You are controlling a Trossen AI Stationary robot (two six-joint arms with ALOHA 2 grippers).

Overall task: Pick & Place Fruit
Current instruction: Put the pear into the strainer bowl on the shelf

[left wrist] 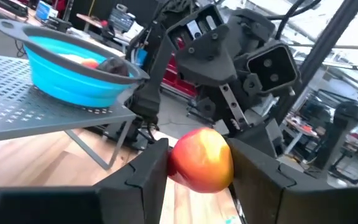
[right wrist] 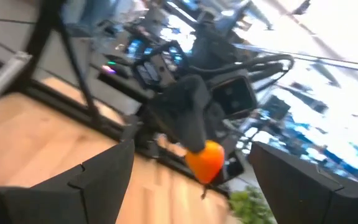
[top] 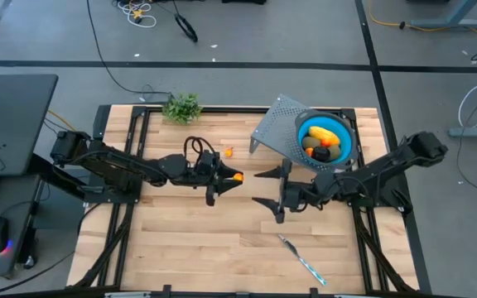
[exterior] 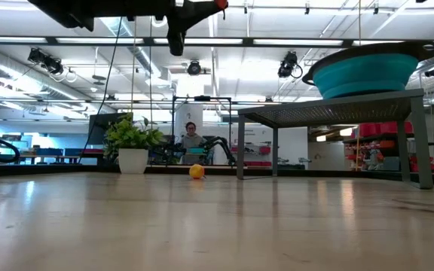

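My left gripper [top: 233, 178] hangs over the middle of the table, shut on a small orange-red fruit [left wrist: 201, 160]. It is also at the top edge of the low view, as my left gripper [exterior: 178, 30]. My right gripper [top: 267, 189] faces it from the right, open, with nothing between its fingers. In the right wrist view the held fruit [right wrist: 205, 158] lies ahead of those open fingers. A second small orange fruit [top: 228, 151] rests on the table. A blue bowl [top: 344, 145] holding yellow, dark and orange fruit stands on a grey perforated rack [top: 273, 131]. My left gripper pinches the orange-red fruit by its two opposite sides [left wrist: 176, 163] between its two fingers [left wrist: 145, 171]. The fingers lie about level and point toward the table's right. The fruit sits at their free ends, lifted well clear of the table.
A leafy green sprig [top: 182, 108] stands at the far edge. A slim knife [top: 301, 259] lies near the front edge, right of centre. The rack's legs [exterior: 275, 153] stand on the table at the far right. Bare wood stretches across the near half.
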